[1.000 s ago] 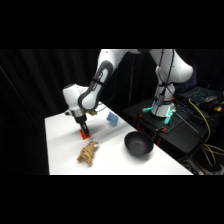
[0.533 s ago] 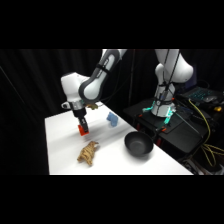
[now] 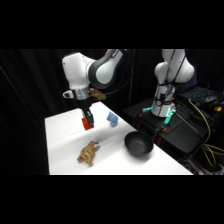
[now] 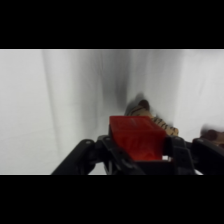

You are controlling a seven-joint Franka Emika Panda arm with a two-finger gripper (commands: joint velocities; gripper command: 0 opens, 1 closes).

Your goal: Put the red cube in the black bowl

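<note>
My gripper (image 3: 88, 121) hangs above the white table (image 3: 65, 135), shut on the red cube (image 3: 88, 123), which is lifted clear of the surface. In the wrist view the red cube (image 4: 136, 138) fills the space between the black fingers (image 4: 111, 150), and my gripper (image 4: 137, 150) holds it over the table. The black bowl (image 3: 138, 144) sits on the table to the right of the cube and lower in the side view, apart from it.
A tan plush toy (image 3: 88, 153) lies near the table's front, below the gripper; the plush toy (image 4: 150, 117) also shows beyond the cube. A small light-blue object (image 3: 112, 119) stands right of the gripper. The arm's base (image 3: 162, 102) and cables stand at the right.
The gripper has risen with the red cube and shifted a little toward the right. The cube now hangs higher above the table.
</note>
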